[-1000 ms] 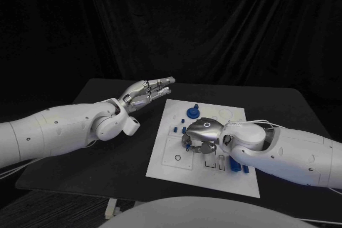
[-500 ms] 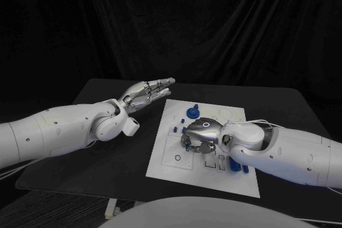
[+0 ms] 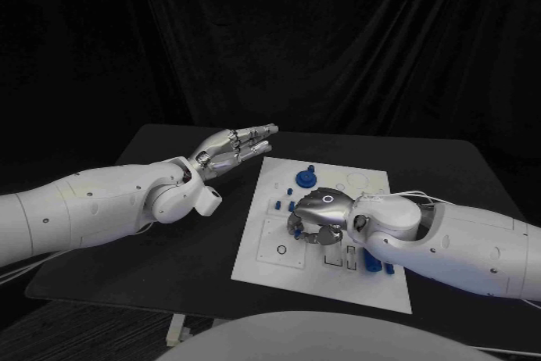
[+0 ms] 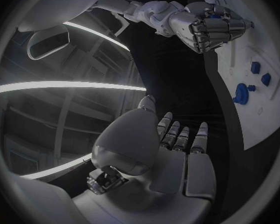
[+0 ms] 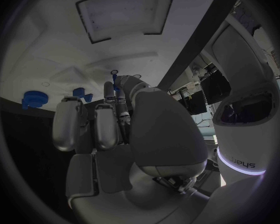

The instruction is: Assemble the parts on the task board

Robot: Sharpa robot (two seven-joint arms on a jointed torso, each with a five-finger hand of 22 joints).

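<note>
The white task board (image 3: pixel 327 287) lies in the middle of the black table. My right hand (image 3: pixel 319 214) hangs over the board's middle with its fingers curled down. In the right wrist view a small blue part (image 5: pixel 117 82) shows pinched between the fingertips. A blue round part (image 3: pixel 306 176) stands near the board's far edge, and small blue pieces (image 3: pixel 288 193) lie close by. My left hand (image 3: pixel 231 148) floats flat, fingers stretched out and holding nothing, over the table off the board's far left corner. The left wrist view shows that palm (image 4: pixel 171 154) and the board (image 4: pixel 252 114).
More blue parts (image 3: pixel 373 260) stand at the board's near right, close under my right forearm. Bare black table (image 3: pixel 169 251) lies left of the board, beneath my left arm. A dark curtain closes off the back.
</note>
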